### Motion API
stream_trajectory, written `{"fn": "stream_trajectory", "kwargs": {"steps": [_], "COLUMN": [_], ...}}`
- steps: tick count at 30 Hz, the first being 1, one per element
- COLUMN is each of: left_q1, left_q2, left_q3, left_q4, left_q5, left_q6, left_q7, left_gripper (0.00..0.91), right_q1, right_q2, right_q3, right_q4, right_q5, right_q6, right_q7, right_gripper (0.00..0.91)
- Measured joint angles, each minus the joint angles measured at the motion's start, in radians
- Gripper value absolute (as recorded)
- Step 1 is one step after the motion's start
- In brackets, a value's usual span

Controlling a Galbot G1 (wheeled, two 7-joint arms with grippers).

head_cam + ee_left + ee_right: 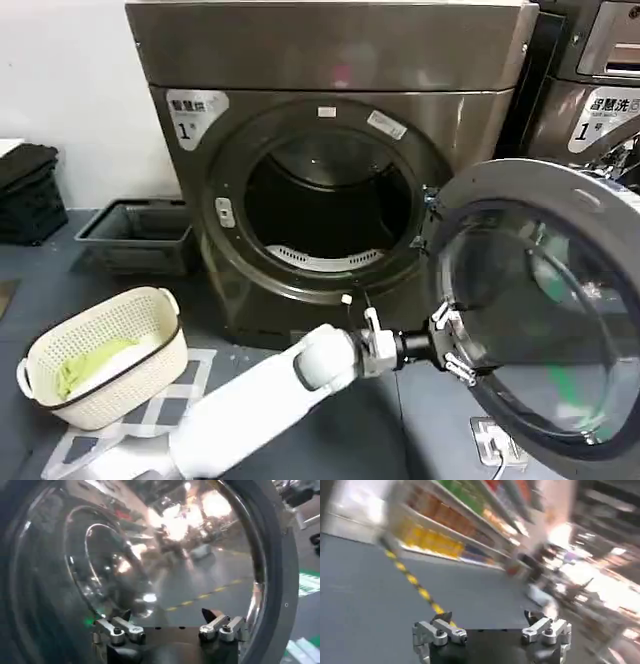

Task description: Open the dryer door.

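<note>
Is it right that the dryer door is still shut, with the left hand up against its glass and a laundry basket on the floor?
Not quite: the dryer door is swung open in the head view, the drum exposed. The left hand is at its glass, and the laundry basket sits on the floor.

Left arm outstretched, right gripper idle.
Left arm [262,398]: white, reaching forward and rightward, wrist level; left gripper [450,348] fingers spread apart. Right gripper [490,622]: fingers parted, holding nothing.
</note>
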Motion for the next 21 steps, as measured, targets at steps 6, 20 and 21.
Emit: {"fn": "stream_trajectory", "kwargs": {"steps": [6,20,21], "left_q1": [-0.034,-0.060,-0.062], "left_q2": [-0.055,-0.133,-0.137], "left_q3": [0.004,0.006,0.007], "left_q4": [0.072,0.163,0.166], "left_q5": [0.014,0.039,0.039], "left_q6": [-0.016,-0.015,-0.015], "left_q7": [-0.015,-0.056,-0.056], "left_gripper": [0.907,0.907,0.907], "right_q1": [0.016,0.032,0.032], "right_q2": [0.016,0.051,0.053], "right_q3": [0.044,0.116,0.122], "right_q4": [-0.033,-0.082,-0.090], "right_q5": [-0.077,-0.182,-0.195], "right_q6": [-0.145,-0.283,-0.283], "right_q7": [0.131,0.221,0.216], "right_gripper": [0.907,0.907,0.907]}}
